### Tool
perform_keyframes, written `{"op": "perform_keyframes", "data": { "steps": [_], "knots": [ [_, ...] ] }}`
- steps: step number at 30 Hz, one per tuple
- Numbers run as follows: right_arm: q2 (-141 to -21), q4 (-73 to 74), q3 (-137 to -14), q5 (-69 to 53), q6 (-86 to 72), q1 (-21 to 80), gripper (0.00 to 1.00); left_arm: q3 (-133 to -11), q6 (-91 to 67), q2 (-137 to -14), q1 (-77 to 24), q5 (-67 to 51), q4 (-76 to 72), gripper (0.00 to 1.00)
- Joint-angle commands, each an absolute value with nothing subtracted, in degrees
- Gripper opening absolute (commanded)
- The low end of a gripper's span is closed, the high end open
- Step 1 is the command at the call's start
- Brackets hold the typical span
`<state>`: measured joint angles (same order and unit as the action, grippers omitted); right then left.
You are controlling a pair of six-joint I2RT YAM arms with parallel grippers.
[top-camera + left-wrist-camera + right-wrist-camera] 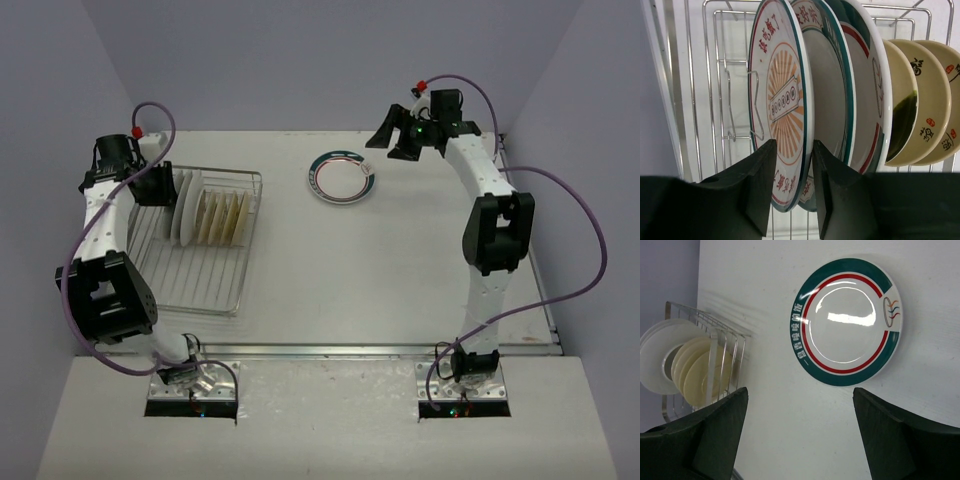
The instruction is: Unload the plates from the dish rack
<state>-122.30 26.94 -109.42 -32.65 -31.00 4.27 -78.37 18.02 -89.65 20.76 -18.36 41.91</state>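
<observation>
- On the counter point(400, 270), toward its left side in my top camera: one dish rack point(195, 285), silver wire, flat, with parallel rods and a raised rim.
- Across the far half of the dish rack: plates stood on edge in a row, the large ones on the rack's left and the small ones to their right.
- Item, leftmost in the rack: orange-centred plate point(782, 100), with a teal rim and an orange sunburst face with red lettering, upright.
- Items, next along the rack: two teal-rimmed plates point(827, 90), white, the further one with a red ring, packed close behind the first.
- Items, further right in the rack: I count three tan plates point(930, 100) from the left wrist camera. They are smaller, with dark and red marks, and one carries a dark green patch.
- Item, outside the dish rack, off its far right corner and apart from it: one flat plate point(340, 178), lying face up on the counter, with a teal rim, red ring and white centre.
- Left pincer point(793, 145): at the rack's far left corner. Its fingers are drawn together on the lower rim of the orange-centred plate, one on each face, and I read this as clamped on that plate.
- Right pincer point(800, 392): well to the right of the dish rack, past the flat plate and raised above the counter. Its fingers are spread wide apart, and I see only counter between them.
</observation>
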Motion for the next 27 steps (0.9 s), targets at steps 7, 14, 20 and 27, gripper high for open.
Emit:
{"op": "perform_keyframes", "data": {
  "steps": [7,14,20,27],
  "knots": [
    [-114.4,27.5,-105.4,-39.0,-30.6,5.8,0.85,-87.9,18.3,-94.1,26.1,-30.8,45.7,0.0],
    [-111.7,26.9,-104.3,-41.1,-32.8,7.1,0.86,-103.1,17.6,-96.2,28.8,-39.8,54.0,0.0],
    [-110.1,26.4,-103.6,-42.5,-34.3,7.3,0.86,-123.7,19.3,-98.2,28.6,-41.6,62.2,0.0],
    [-107.9,24.7,-103.2,-46.5,-38.2,7.4,0.9,-116.1,43.1,-82.4,15.2,-30.3,58.3,0.0]
  ]
}}
